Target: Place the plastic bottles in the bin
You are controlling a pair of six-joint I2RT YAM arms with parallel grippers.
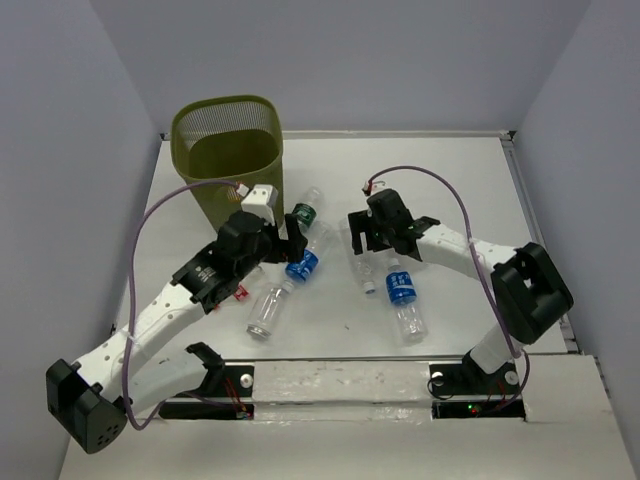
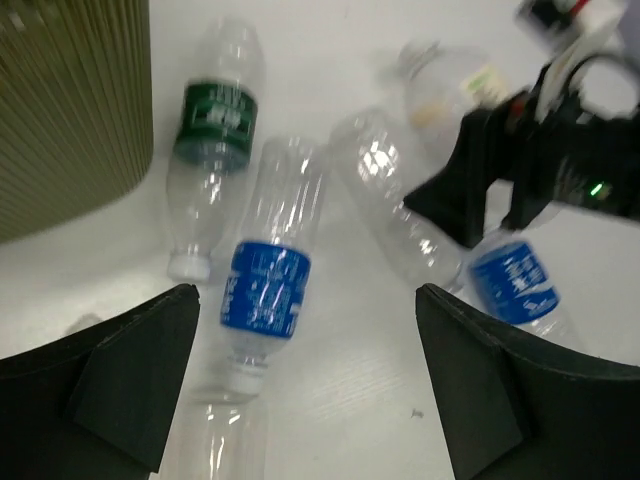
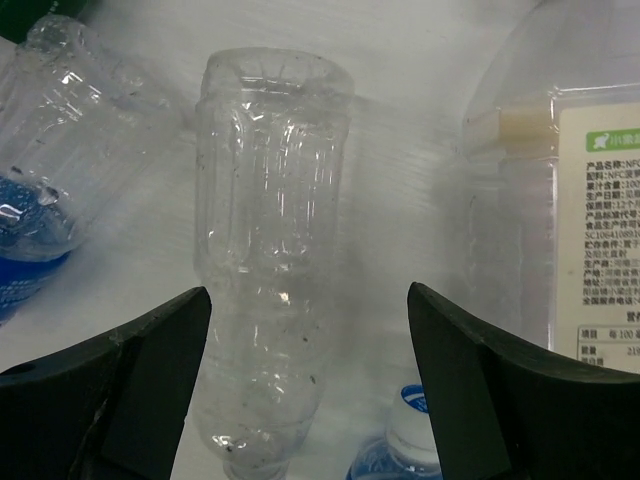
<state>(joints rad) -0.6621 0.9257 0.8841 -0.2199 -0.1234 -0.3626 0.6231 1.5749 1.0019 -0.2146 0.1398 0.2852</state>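
The olive-green mesh bin (image 1: 228, 150) stands at the back left. Several plastic bottles lie on the white table between the arms: a green-label one (image 1: 305, 212), a blue-label one (image 1: 303, 265), a clear one (image 1: 268, 308) and another blue-label one (image 1: 403, 290). My left gripper (image 2: 308, 300) hangs open above the blue-label bottle (image 2: 265, 285), which lies toward its left finger; nothing is held. My right gripper (image 3: 308, 300) is open and straddles a clear unlabelled bottle (image 3: 270, 250) without touching it. A white-label bottle (image 3: 590, 250) lies just to its right.
The bin's wall (image 2: 70, 100) fills the left wrist view's upper left corner, close to the green-label bottle (image 2: 212, 125). The right arm's black gripper (image 2: 520, 160) sits near a clear bottle (image 2: 395, 210). Grey walls enclose the table.
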